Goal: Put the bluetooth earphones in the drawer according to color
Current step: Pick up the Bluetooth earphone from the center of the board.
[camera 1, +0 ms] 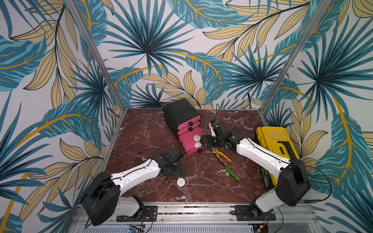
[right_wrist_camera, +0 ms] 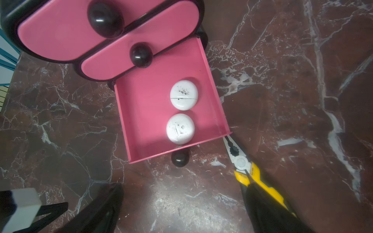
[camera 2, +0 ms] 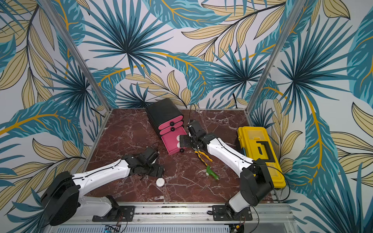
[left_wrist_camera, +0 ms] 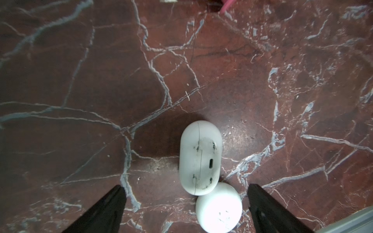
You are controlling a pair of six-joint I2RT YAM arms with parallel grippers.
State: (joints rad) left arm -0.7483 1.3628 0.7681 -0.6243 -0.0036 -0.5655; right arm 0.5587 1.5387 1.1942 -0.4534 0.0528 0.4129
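The drawer (camera 1: 181, 116) is a black cabinet with pink fronts, standing at the back middle in both top views. Its bottom tray (right_wrist_camera: 141, 113) is pulled out and holds two white bluetooth earphones (right_wrist_camera: 184, 94) (right_wrist_camera: 180, 128). My right gripper (right_wrist_camera: 183, 187) is open and empty, just off the tray's front corner (camera 1: 204, 141). My left gripper (left_wrist_camera: 185, 186) is open low over the table. A round white case (left_wrist_camera: 219, 207) lies between its fingers, touching an oval white case (left_wrist_camera: 199, 157) just beyond the tips. Only one of these cases (camera 1: 180, 182) shows in a top view.
Yellow-handled pliers (camera 1: 221, 155) lie beside the open tray, partly under my right fingers (right_wrist_camera: 268, 211). A green plastic tool (camera 1: 232, 172) lies nearer the front. A yellow toolbox (camera 1: 276, 145) stands along the right edge. Metal posts mark the back corners.
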